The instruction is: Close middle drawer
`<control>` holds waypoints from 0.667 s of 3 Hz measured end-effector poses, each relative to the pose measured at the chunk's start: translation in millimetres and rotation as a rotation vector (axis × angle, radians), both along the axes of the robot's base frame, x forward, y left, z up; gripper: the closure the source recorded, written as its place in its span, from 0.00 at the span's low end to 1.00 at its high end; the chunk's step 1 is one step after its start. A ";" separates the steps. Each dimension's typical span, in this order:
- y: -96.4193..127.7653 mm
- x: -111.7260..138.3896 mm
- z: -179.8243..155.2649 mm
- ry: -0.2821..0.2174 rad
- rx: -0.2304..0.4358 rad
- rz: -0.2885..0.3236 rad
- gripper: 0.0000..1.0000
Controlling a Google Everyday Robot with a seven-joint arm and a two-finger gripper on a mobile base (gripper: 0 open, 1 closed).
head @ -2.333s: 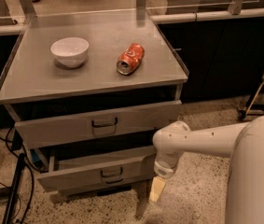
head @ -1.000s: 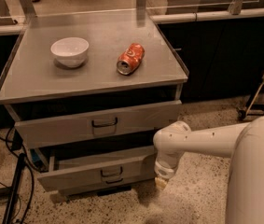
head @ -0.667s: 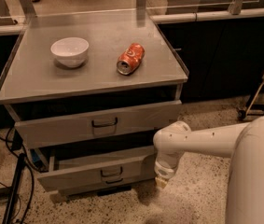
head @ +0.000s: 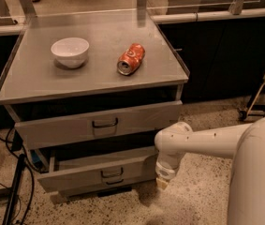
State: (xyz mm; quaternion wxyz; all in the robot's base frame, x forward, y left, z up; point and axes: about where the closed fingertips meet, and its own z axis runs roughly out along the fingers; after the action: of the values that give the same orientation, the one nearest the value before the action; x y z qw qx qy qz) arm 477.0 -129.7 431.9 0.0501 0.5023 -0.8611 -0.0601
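Observation:
The middle drawer [head: 83, 174] is a grey steel drawer with a narrow front and a small dark loop handle [head: 112, 173]. It stands pulled out from the grey cabinet, further than the taller-fronted drawer [head: 66, 128] above it. My gripper [head: 162, 183] points down at the right end of the middle drawer's front, close to it, near the floor. My white arm [head: 202, 142] reaches in from the right. Whether the gripper touches the drawer front I cannot tell.
On the cabinet top [head: 99, 86] a white bowl [head: 70, 51] and a crushed orange can [head: 131, 58] lie. Black cables and a dark stand [head: 14, 191] are on the floor at left. A wooden frame on wheels [head: 263, 90] stands at right.
My gripper has closed near the right end of the middle drawer's front; less of it shows below the wrist. The drawer has not visibly moved.

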 end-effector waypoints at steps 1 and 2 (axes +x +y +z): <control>3.5 17.2 5.8 -0.058 0.001 -0.039 1.00; 6.6 41.2 8.0 -0.114 0.013 -0.081 1.00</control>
State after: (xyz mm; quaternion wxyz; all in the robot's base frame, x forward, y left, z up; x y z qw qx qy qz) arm 518.2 -123.2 439.9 -0.0049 0.4698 -0.8819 -0.0390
